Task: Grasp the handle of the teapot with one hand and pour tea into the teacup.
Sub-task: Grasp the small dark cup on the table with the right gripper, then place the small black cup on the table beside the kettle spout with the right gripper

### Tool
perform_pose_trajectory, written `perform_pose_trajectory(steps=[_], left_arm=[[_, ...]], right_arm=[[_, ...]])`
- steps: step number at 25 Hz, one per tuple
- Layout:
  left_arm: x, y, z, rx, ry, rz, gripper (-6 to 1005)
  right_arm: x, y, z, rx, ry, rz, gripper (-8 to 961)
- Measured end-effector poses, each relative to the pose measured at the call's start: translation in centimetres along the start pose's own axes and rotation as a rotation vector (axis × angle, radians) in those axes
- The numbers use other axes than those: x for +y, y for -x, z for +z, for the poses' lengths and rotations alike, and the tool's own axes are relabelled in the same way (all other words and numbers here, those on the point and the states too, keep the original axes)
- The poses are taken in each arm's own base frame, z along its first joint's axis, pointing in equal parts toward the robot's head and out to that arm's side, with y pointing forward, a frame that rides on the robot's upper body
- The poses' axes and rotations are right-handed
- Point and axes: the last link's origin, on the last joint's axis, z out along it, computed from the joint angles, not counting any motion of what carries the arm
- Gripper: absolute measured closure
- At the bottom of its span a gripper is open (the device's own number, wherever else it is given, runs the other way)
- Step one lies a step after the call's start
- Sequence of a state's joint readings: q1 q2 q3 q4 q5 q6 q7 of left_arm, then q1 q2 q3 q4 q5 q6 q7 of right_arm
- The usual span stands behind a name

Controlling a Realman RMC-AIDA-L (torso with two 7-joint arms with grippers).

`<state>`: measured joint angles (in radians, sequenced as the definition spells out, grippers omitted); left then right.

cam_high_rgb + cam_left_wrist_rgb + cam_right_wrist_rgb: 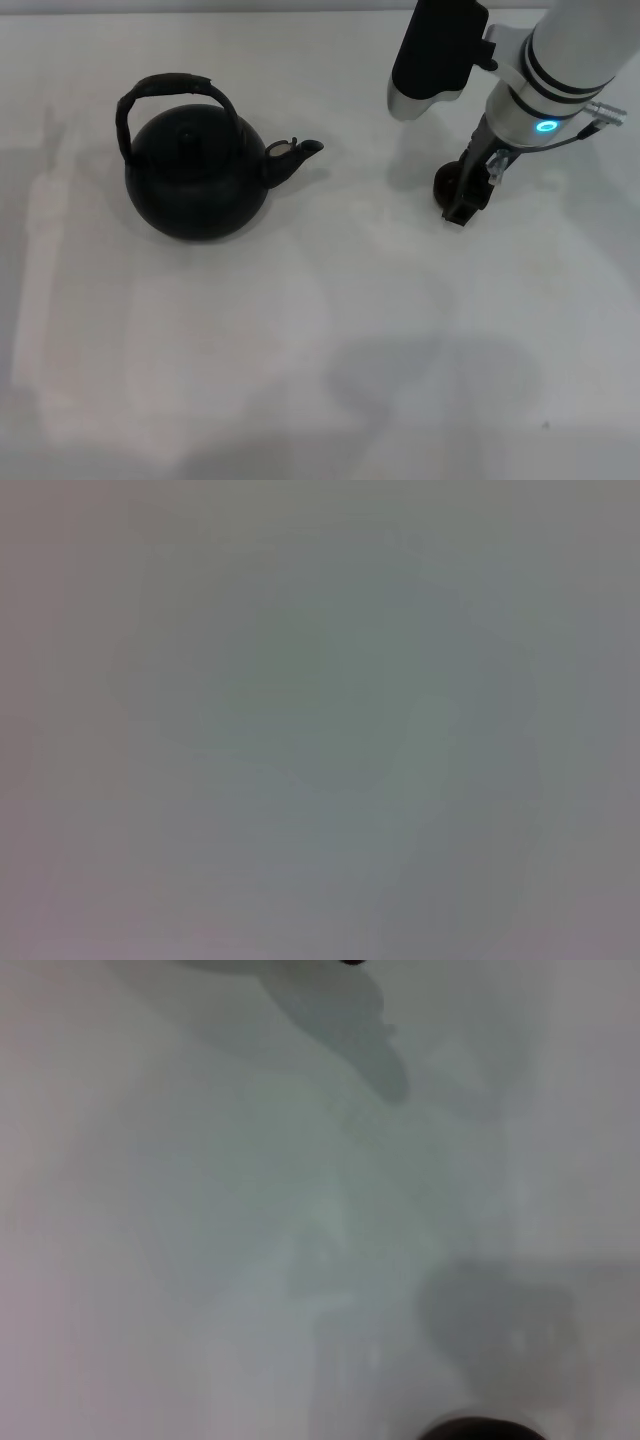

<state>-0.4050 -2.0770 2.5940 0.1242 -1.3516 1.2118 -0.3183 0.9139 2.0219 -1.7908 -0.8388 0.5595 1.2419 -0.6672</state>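
Note:
The teapot [196, 182] is round and matte black. It stands on the white table at the left of the head view, with its short spout [296, 156] pointing right. Its arched handle [170, 88] stands upright over the lid knob. The small dark teacup [448, 183] stands at the right, partly hidden behind my right gripper [470, 198], which reaches down right against it. The teapot is far from that gripper. A dark curved edge [480, 1428] shows at the rim of the right wrist view; I cannot tell what it is. My left gripper is out of view.
The white table [320, 340] spreads across the whole head view, with faint stains and soft shadows. The right arm's white forearm [560, 70] hangs over the back right. The left wrist view shows only a blurred grey surface.

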Motion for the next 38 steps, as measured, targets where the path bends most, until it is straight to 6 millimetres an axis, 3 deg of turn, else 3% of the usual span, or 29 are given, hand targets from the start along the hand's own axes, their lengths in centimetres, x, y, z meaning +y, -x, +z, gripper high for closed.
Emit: perform_pose_trajectory(steps=[9,14,23,38], left_arm=[[-0.1,0.0,0.0,0.002,-0.003,0.003,148],[-0.1,-0.1,0.0,0.002,-0.003,0.004,148],[0.0,0.0,0.0,0.001,0.000,0.005,148],[0.0,-0.1,0.1,0.003,0.000,0.000,149]], right_arm=[[0.9,2.4,-2.4,-0.050,0.003,-0.025,205],[3.4,4.7,-3.5,-0.083,0.040,-0.104,225],[7.3,6.8,-2.6,-0.095,0.075,-0.180,224],[7.8,6.3,-0.9,-0.086,0.071,-0.180,222]])
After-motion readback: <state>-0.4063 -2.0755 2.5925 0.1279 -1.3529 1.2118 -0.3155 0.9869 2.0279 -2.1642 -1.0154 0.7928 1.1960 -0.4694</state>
